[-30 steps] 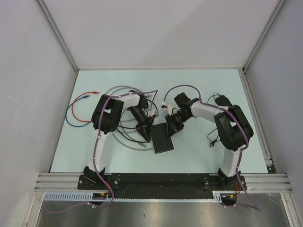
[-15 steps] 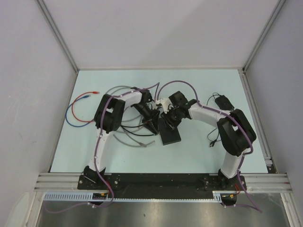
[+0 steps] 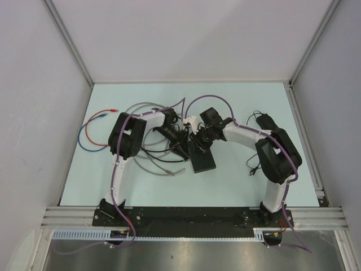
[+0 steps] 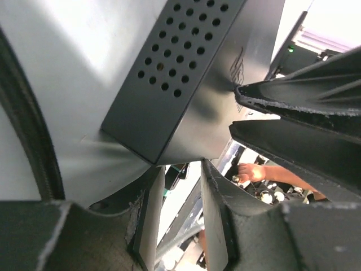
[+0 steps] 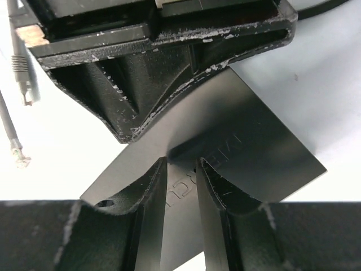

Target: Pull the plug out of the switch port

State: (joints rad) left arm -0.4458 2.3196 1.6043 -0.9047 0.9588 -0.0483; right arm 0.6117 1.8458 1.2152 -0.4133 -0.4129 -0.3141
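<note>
Finds the switch mid-bench, just ahead of both arms. Crowds its far end with the left tool and the right tool, nearly touching each other. Shows the left tool's fingers parted a little beside the switch's perforated side, gripping nothing. Shows the right tool's fingers parted a little over the switch's lettered face, likewise gripping nothing. Cannot make out the ports or the plug in any view; picks out only a loose grey cable end beside the switch. Risks dragging the whole switch along the bench on a pull, with nothing seen pinning it. Risks knocking tool against tool in so tight a spot. Risks straining the cord by closing on it rather than the plug body, or by pulling with the latch unpressed.
</note>
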